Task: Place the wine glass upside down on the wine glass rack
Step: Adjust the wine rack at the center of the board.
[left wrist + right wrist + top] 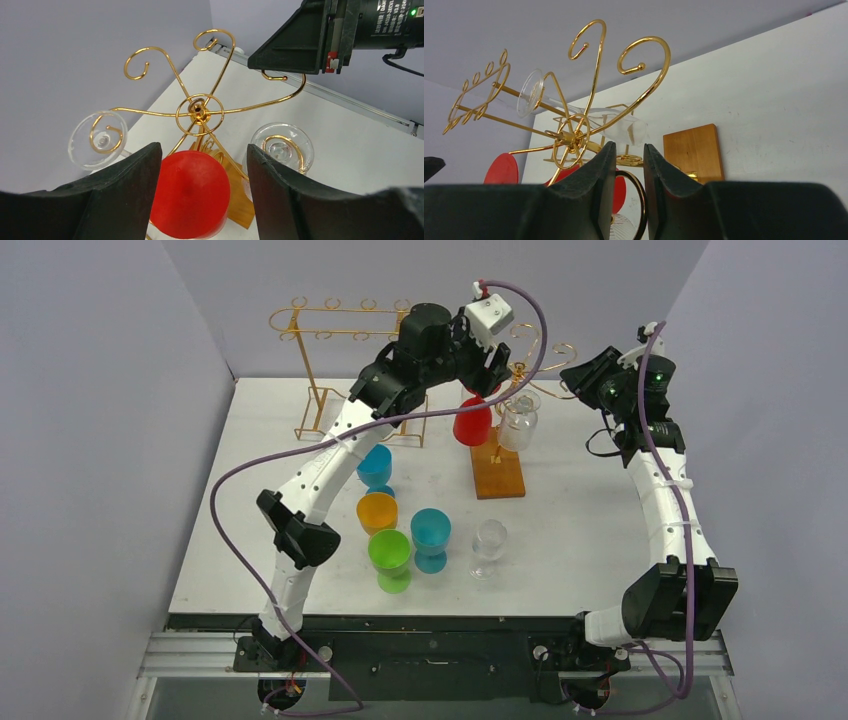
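The red wine glass (pixel 472 425) hangs upside down from the gold wine glass rack (pixel 497 475). From the left wrist I look down on its round red foot (pixel 190 195), which sits on one rack arm below the hub (pixel 199 107). My left gripper (pixel 203 149) is open, a finger on each side of that foot, with a gap on the right. My right gripper (pixel 629 146) is shut on a gold loop of the rack (pixel 569 135) at the rack's right side (pixel 585 375). Red glass (pixel 501 170) shows beyond it.
Two clear glasses (pixel 282 147) (pixel 98 140) also hang on the rack. A second gold rack (pixel 345 330) stands at the back left. Blue (pixel 376 468), orange (pixel 377 512), green (pixel 389 555) and teal (pixel 431 535) glasses and a clear one (pixel 489 545) stand mid-table.
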Tool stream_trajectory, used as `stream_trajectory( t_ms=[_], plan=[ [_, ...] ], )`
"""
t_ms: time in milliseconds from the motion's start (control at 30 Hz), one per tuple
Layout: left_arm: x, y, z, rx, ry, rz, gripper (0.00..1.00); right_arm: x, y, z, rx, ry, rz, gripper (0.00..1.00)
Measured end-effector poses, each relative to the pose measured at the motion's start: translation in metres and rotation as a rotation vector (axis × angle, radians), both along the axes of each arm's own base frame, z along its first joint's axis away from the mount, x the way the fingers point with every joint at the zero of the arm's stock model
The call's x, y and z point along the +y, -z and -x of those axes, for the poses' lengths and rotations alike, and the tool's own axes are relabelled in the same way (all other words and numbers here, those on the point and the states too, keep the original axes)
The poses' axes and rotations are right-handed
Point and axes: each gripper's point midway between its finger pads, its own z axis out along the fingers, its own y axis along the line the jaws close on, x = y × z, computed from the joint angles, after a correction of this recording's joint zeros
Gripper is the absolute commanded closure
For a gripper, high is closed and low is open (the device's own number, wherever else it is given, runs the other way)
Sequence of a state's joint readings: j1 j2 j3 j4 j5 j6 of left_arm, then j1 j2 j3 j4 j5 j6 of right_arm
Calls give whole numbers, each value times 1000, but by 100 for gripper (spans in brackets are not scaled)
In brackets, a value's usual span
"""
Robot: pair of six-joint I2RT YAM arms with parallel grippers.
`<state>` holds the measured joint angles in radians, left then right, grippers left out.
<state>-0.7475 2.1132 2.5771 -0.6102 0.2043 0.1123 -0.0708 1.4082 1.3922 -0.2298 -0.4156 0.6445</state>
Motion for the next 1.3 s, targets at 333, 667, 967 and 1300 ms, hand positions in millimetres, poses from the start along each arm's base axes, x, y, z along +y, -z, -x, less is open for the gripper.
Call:
stream_trajectory(
  t_ms=[333, 667, 967, 1300],
  plan=[
    [-12, 34, -7, 57, 11, -21, 39, 0, 0, -1, -7, 13, -33, 85],
    [-12, 45, -6, 94, 4, -11, 36, -5, 2, 8, -19, 76, -82, 100],
    [8, 27, 14, 91, -2, -7, 32, -13, 3, 25, -14, 151, -89, 70],
    [60, -51, 43, -11, -33, 89, 26, -25, 0, 44, 66, 169, 52, 44]
  ],
)
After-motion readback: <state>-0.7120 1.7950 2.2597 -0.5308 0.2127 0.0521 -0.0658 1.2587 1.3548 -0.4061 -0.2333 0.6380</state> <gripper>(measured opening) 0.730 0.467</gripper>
